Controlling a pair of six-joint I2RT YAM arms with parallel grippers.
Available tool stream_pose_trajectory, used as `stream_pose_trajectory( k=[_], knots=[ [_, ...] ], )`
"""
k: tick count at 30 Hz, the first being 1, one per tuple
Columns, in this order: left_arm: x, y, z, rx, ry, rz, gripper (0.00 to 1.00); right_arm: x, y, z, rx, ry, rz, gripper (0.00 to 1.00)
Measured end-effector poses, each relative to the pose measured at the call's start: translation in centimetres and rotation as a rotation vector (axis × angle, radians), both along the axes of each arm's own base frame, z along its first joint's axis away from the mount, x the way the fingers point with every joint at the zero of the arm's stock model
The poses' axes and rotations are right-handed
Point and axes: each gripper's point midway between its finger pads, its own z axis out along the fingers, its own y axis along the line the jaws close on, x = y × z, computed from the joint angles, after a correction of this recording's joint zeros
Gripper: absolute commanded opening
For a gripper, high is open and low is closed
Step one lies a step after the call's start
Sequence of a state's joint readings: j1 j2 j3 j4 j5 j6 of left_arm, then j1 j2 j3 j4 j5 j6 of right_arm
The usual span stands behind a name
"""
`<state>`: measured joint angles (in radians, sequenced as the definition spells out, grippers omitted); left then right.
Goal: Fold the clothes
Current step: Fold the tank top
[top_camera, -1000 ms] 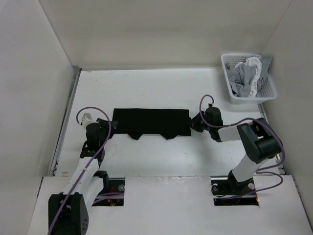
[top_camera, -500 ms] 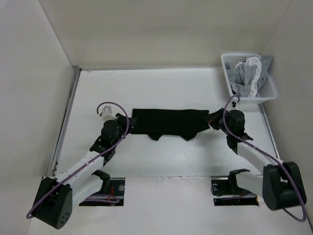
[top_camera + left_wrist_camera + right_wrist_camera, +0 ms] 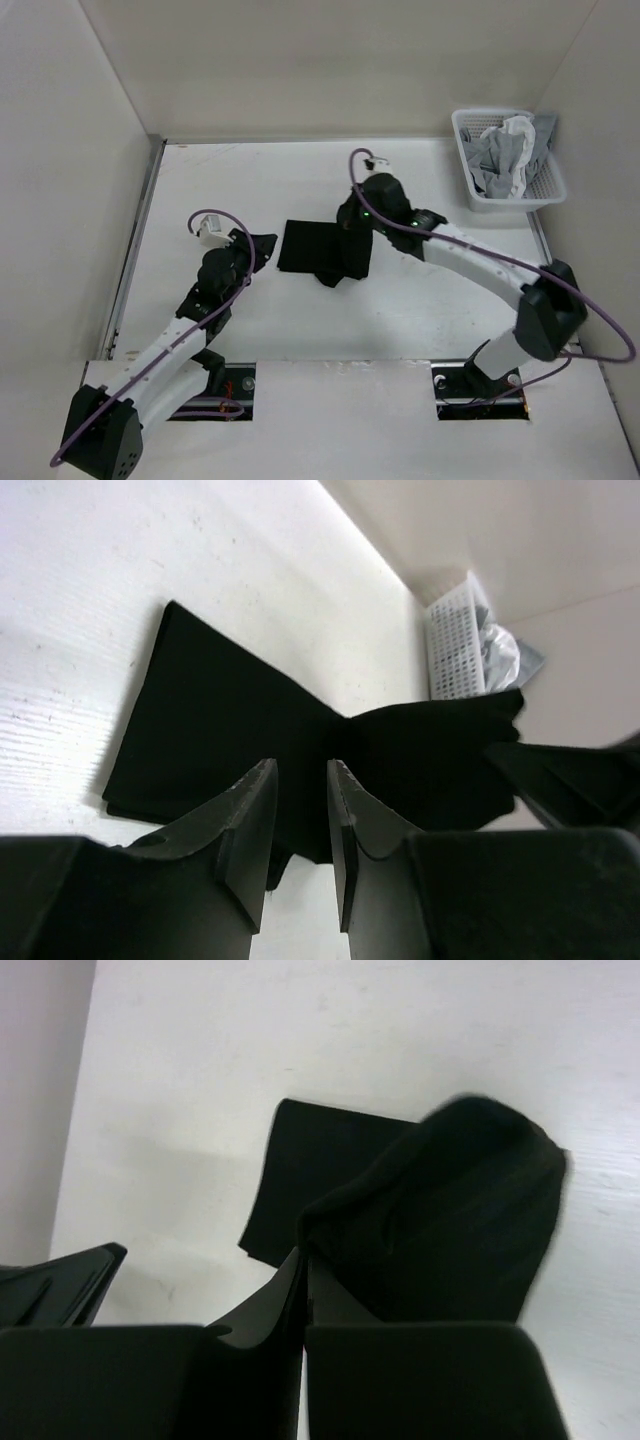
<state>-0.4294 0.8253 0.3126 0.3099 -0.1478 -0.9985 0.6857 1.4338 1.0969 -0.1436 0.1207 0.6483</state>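
The left claw (image 3: pixel 301 768) sits just left of the black shirt (image 3: pixel 305 246), its two fingers a little apart and holding nothing. The shirt lies mid-table on the white table (image 3: pixel 200 180). It looks soft, light and floppy, so pinching an edge or corner seems best. The right claw (image 3: pixel 304 1260) is pinched tight on the shirt's right end, lifted over the rest. I count one black shirt, two claws and one basket (image 3: pixel 464 160) at the far right.

place: robot lab cell | cues: arms (image 3: pixel 470 262) bolted to white table (image 3: pixel 300 180), plain panel walls (image 3: pixel 300 60)
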Motion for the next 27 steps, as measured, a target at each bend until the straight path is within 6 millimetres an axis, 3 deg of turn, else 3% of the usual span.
stream_pose_trajectory(
  k=[4,7,9,11,14,17,20,22,25,27],
  knots=[
    [0.1,1.6,1.3,-0.025,-0.03,0.039,0.27,1.2,6.9,-1.9,-0.086,0.048,0.083,0.06],
    [0.2,3.4,2.3,-0.044,-0.054,0.087,0.28,1.9,11.6,-4.2,-0.129,0.095,0.12,0.35],
    [0.3,4.5,2.7,-0.053,-0.061,0.116,0.29,2.0,14.0,-6.1,-0.135,0.122,0.134,0.41],
    [0.4,5.4,2.7,-0.058,-0.059,0.136,0.29,1.2,14.9,-7.8,-0.142,0.156,0.147,0.42],
    [0.6,6.4,2.3,-0.062,-0.042,0.152,0.29,-0.1,14.5,-8.7,-0.127,0.183,0.15,0.42],
    [0.7,6.2,1.6,-0.061,-0.016,0.138,0.3,-1.7,11.9,-8.0,-0.106,0.178,0.136,0.4],
    [0.8,5.4,0.3,-0.052,0.025,0.111,0.31,-2.6,8.2,-5.5,-0.056,0.138,0.104,0.19],
    [1.0,4.4,-0.6,-0.045,0.052,0.083,0.29,-2.1,6.1,-3.6,-0.004,0.098,0.067,0.06],
    [0.8,2.3,-2.6,-0.02,0.106,0.017,0.24,-0.9,4.0,-2.2,0.039,0.042,0.021,0.01],
    [0.4,1.1,-3.8,0.011,0.138,-0.025,0.24,-1.1,2.9,-2.8,0.036,0.013,0.013,0.01]
  ],
)
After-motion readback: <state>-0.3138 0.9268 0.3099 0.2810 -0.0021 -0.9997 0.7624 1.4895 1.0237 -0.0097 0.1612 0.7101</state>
